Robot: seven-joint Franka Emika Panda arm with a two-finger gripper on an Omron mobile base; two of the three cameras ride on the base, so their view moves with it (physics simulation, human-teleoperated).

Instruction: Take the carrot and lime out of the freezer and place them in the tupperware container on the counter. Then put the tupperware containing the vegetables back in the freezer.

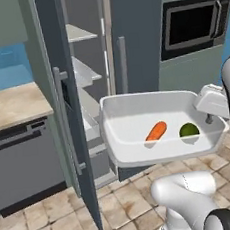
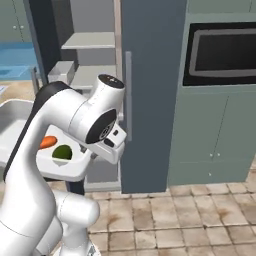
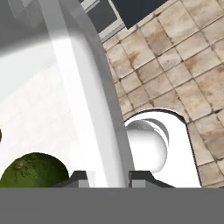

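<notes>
The shallow white rectangular tupperware container (image 1: 136,157) with rounded corners sits in the middle of the left base view, lifted clear of the tiled floor (image 1: 43,225) and held in front of the tall grey freezer (image 1: 88,54), whose slate-blue door (image 1: 66,107) stands open at centre left. Inside the container lie the small stubby orange carrot (image 1: 156,131) and, just to its right and apart from it, the dark green round lime (image 1: 189,130). The white arm's two-finger gripper (image 1: 208,119) is at the container's right rim; in the hand view the two dark fingertips (image 3: 78,178) stand either side of the white rim wall (image 3: 94,113), pinching it, with the lime (image 3: 33,169) at the lower left of that frame, inside the tray. In the right base view the container (image 2: 15,115) appears at centre left, partly behind the arm, carrot (image 2: 48,142) above and left of the lime (image 2: 62,152). The beige marbled counter (image 1: 13,105) lies at the left edge of the left base view, beyond the open door. Pale grey freezer shelves (image 1: 80,32) show at upper centre.
</notes>
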